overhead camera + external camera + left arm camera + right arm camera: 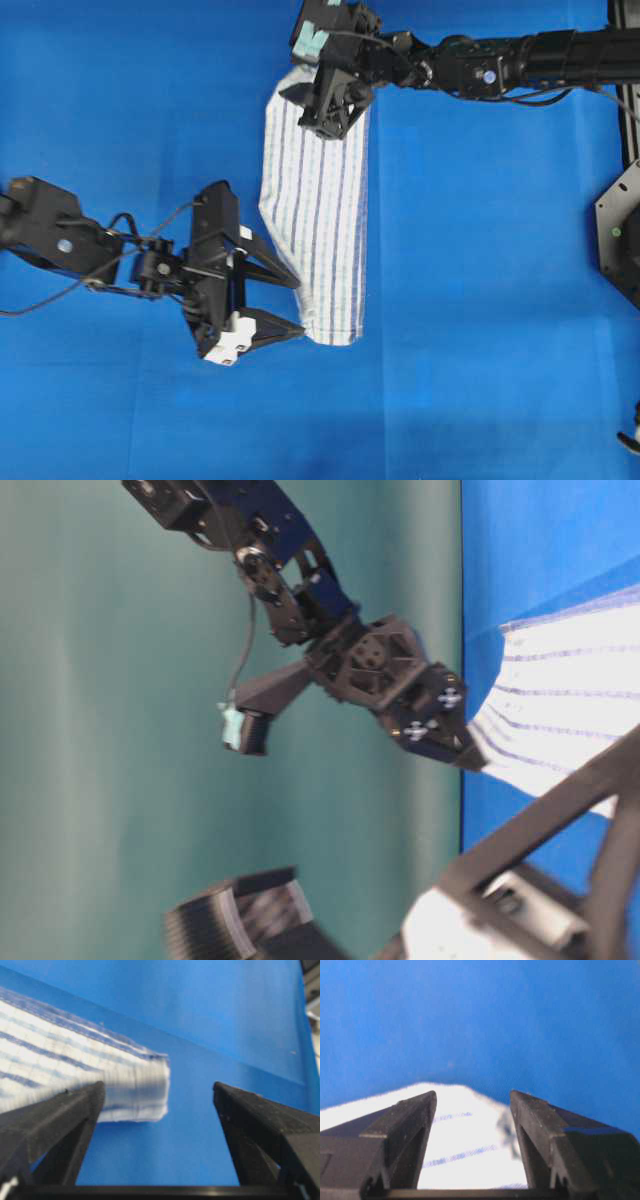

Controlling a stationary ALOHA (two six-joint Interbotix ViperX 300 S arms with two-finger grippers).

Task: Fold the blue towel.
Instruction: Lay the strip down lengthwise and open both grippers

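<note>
The blue towel (318,215), white with thin blue stripes, lies folded into a long narrow strip on the blue table covering (480,300). My left gripper (300,306) stands open at the strip's near left corner. In the left wrist view the towel's folded end (142,1087) lies just ahead of the spread fingers (75,1110), and nothing is held. My right gripper (318,115) hovers open over the strip's far end. In the right wrist view the towel (465,1145) shows between the parted fingers (415,1115), ungripped. The table-level view shows the towel's far end (570,695) beside the right arm (370,660).
A black angular fixture (620,235) and a metal rail (628,90) stand at the right edge of the table. A teal wall (100,730) fills the left of the table-level view. Blue covering (120,100) stretches either side of the towel.
</note>
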